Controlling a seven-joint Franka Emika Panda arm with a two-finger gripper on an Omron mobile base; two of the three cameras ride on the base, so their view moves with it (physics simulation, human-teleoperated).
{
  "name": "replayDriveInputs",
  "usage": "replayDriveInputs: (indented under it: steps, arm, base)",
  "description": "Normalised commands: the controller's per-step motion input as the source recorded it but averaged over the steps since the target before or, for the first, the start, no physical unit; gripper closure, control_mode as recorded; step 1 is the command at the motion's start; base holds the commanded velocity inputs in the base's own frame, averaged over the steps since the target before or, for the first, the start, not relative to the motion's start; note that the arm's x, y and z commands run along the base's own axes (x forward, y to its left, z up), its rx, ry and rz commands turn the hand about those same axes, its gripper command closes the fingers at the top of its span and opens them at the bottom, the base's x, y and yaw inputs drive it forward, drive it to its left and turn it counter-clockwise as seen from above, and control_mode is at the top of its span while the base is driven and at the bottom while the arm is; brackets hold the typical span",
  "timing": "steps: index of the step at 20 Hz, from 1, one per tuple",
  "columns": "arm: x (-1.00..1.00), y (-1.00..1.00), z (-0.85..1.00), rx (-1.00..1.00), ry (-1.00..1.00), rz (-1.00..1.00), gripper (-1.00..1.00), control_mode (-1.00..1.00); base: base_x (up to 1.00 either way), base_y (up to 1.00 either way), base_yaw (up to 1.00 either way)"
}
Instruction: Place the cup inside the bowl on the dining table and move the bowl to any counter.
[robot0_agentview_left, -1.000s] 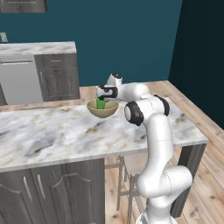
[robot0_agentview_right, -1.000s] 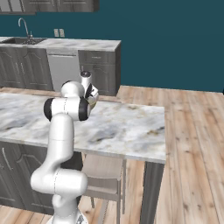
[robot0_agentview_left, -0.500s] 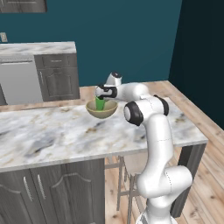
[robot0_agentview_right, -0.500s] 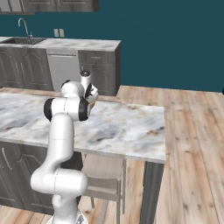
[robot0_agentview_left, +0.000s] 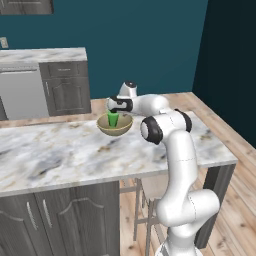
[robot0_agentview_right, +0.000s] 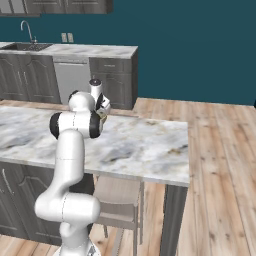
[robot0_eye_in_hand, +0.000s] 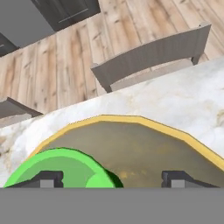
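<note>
The green cup (robot0_agentview_left: 113, 118) stands inside the tan bowl (robot0_agentview_left: 114, 125), on the marble bench (robot0_agentview_left: 75, 150) toward its far edge. The tool (robot0_agentview_left: 114, 107) hangs just above the cup, jaws spread wide with the cup under the left fingertip, gripping nothing

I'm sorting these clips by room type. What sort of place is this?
A rendered home kitchen, most likely: a marble-topped dining table stands free, dark panelled cabinets carry a counter along the teal wall, and a sink tap rises at its far end.
</note>
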Motion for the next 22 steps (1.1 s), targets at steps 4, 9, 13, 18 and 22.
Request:
replayDriveInputs:
  steps: [4,9,13,18,22]
  arm:
    - [0.0,0.0,0.0,0.0,0.0,0.0,-1.0,-1.0]
    - [0.0,-0.05,0.06,0.0,0.0,0.0,-1.0,-1.0]
    - [0.0,-0.09,0.19,0.0,0.0,0.0,-1.0,-1.0]
    - [0.0,-0.03,0.26,0.0,0.0,0.0,-1.0,-1.0]
    - [0.0,-0.06,0.12,0.0,0.01,0.0,-1.0,-1.0]
  base:
    - [0.0,0.0,0.0]
    - [0.0,0.0,0.0]
    - [0.0,0.0,0.0]
    - [0.0,0.0,0.0]
    - [0.0,0.0,0.0]
